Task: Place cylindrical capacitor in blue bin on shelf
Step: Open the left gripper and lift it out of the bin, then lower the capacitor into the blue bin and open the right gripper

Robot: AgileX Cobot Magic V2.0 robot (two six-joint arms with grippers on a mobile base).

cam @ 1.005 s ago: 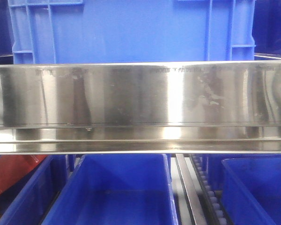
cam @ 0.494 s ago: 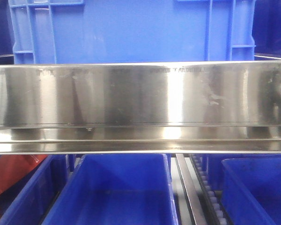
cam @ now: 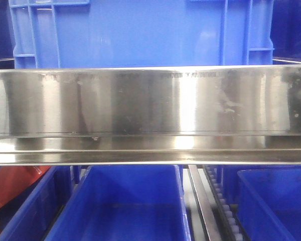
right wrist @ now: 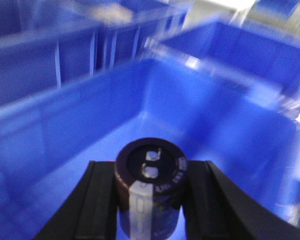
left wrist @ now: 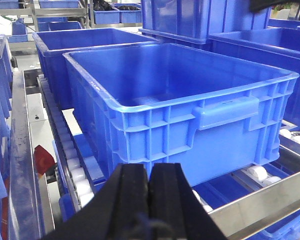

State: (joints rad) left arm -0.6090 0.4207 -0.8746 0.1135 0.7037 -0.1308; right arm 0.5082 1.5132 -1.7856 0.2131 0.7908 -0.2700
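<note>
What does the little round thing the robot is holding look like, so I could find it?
Look in the right wrist view, over the inside of a big blue bin. Between the two black fingers of the right claw sits the cylindrical capacitor. It is the only small dark drum there, with a pale grey stripe down its side, while everything around it is blue.

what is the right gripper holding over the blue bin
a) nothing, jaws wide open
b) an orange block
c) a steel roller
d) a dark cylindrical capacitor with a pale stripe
d: in the right wrist view the right gripper has its fingers clamped on either side of the cylindrical capacitor, with the blue bin blurred beneath and behind it.
</note>
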